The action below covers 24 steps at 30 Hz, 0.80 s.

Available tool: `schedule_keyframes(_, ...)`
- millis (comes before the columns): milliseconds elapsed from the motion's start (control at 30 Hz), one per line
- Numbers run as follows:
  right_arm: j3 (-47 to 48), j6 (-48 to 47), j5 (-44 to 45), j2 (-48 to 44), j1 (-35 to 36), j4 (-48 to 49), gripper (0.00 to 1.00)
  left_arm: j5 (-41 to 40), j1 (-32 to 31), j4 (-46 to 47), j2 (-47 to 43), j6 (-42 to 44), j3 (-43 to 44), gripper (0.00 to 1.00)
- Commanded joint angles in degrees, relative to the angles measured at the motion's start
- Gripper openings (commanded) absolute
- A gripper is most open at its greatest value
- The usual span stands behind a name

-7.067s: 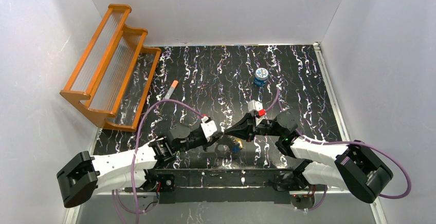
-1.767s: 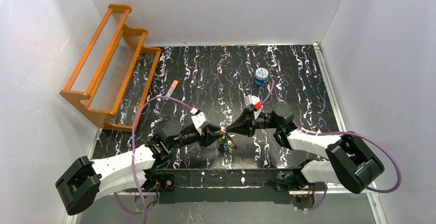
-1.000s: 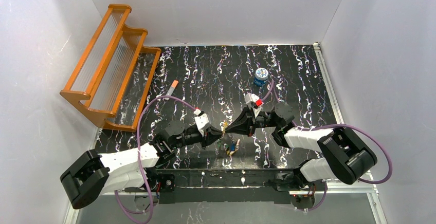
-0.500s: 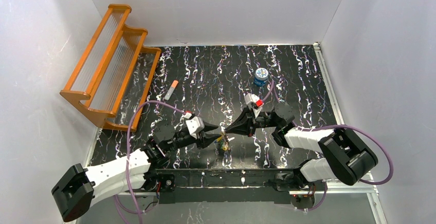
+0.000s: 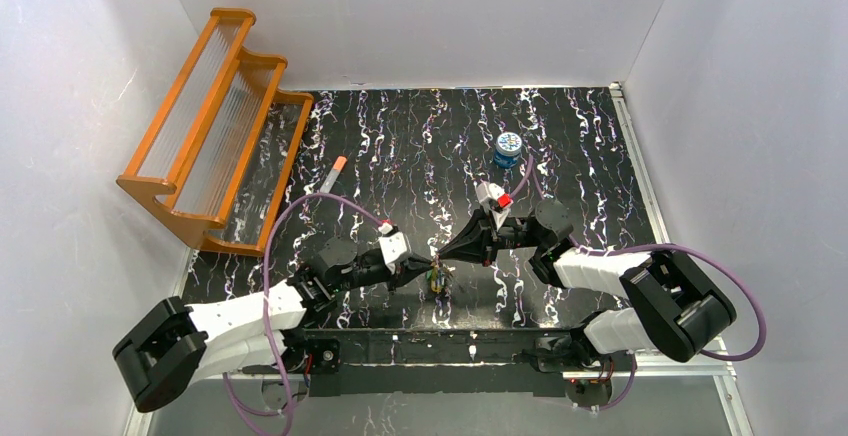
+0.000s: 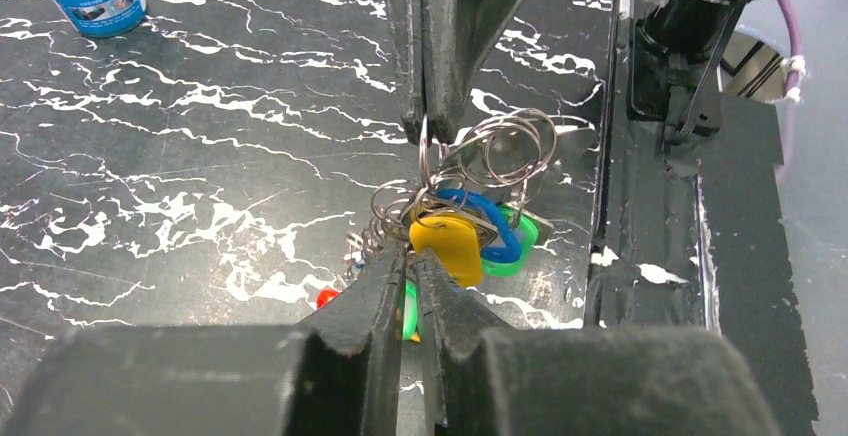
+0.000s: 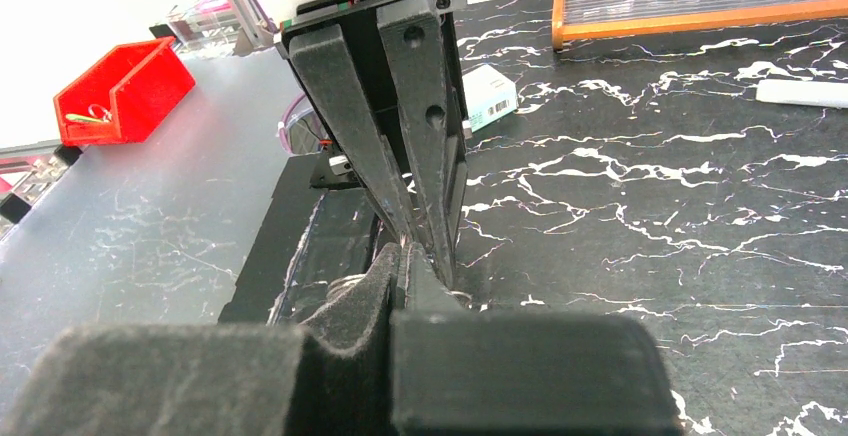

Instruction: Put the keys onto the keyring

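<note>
A bunch of keys hangs between the two gripper tips near the table's front (image 5: 436, 278). In the left wrist view I see its yellow (image 6: 447, 241), blue (image 6: 487, 218), green (image 6: 512, 253) and red (image 6: 325, 298) heads, tangled with thin metal wire rings (image 6: 505, 146). My left gripper (image 6: 406, 256) is shut on the bunch at the wire rings beside the yellow head. My right gripper (image 6: 430, 128) comes from the far side and is shut on a wire ring at the top of the bunch. The two grippers meet tip to tip (image 5: 434, 258). No pale cream-white keyring shows.
A small blue tin (image 5: 508, 148) stands at the back right. An orange-tipped white tube (image 5: 333, 173) lies at the left. An orange ribbed rack (image 5: 215, 121) leans at the far left. White walls close in the black marbled table (image 5: 400, 146). A black front rail (image 6: 660, 256) runs close to the keys.
My left gripper was open half a second ago. It has moved right to the bunch and shut on it. My right gripper has held still with the bunch hanging from it.
</note>
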Motion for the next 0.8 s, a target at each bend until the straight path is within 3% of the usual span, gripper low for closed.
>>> schedule_keyframes(0, 2.2, 0.4, -0.4, -1.2, 0.0, 3.8, 0.01, 2.3, 0.2, 2.0, 2.5, 0.9, 3.3, 0.06)
schedule_keyframes(233, 2.3, 1.4, -0.9, -0.9, 0.0, 4.9, 0.01, 0.7, 0.1, 2.5, 4.3, 0.7, 3.5, 0.02)
schedule_keyframes(500, 2.1, 0.2, 0.4, -1.9, 0.0, 3.5, 0.01, -3.6, 0.1, -1.3, -7.9, 0.4, 0.4, 0.3)
schedule_keyframes(633, 2.5, -0.4, -0.3, -2.0, 0.1, 2.5, 0.01, -5.2, 0.1, -3.1, -13.8, 0.7, -1.1, 0.37)
schedule_keyframes(767, 3.0, -0.4, -0.6, -1.7, 0.0, 2.6, 0.01, -2.7, 0.1, -2.5, -13.6, 1.2, -0.3, 0.36)
